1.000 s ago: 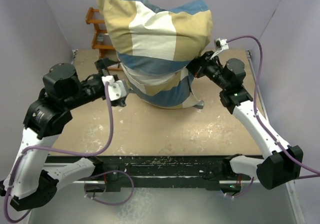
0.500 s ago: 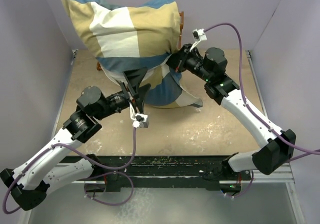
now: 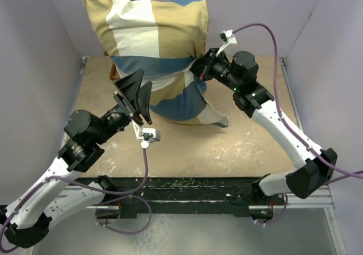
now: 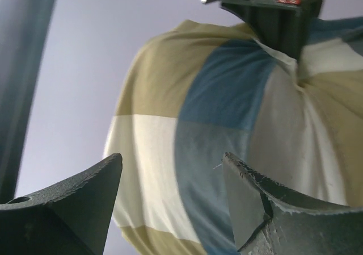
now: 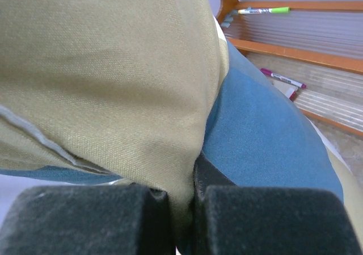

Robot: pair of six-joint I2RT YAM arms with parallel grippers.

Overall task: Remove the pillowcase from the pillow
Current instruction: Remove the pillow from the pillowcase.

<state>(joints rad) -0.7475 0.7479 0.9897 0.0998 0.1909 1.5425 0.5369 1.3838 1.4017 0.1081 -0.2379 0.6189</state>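
Note:
The pillowcase [image 3: 153,39], in tan, cream and blue blocks, hangs bulging above the table, its lower end drooping onto the board. The pillow is hidden inside it. My right gripper [image 3: 198,69] is at the cover's right side, shut on a fold of tan fabric [image 5: 170,153]; the pads [image 5: 96,221] pinch that fold in the right wrist view. My left gripper [image 3: 136,93] is at the cover's lower left, open, with nothing between its fingers. In the left wrist view the pillowcase [image 4: 227,124] fills the space beyond the left gripper [image 4: 170,159].
A wooden rack [image 5: 295,45] stands behind the cover and holds a green marker [image 5: 264,9] and a pink marker [image 5: 282,77]. The tan table board [image 3: 227,147] is dusted with white specks. Lavender walls [image 3: 34,50] close in on both sides.
The right gripper has carried the stuffed cover to the left. The left gripper has turned but stayed near the cover's lower left, and its jaws have narrowed somewhat.

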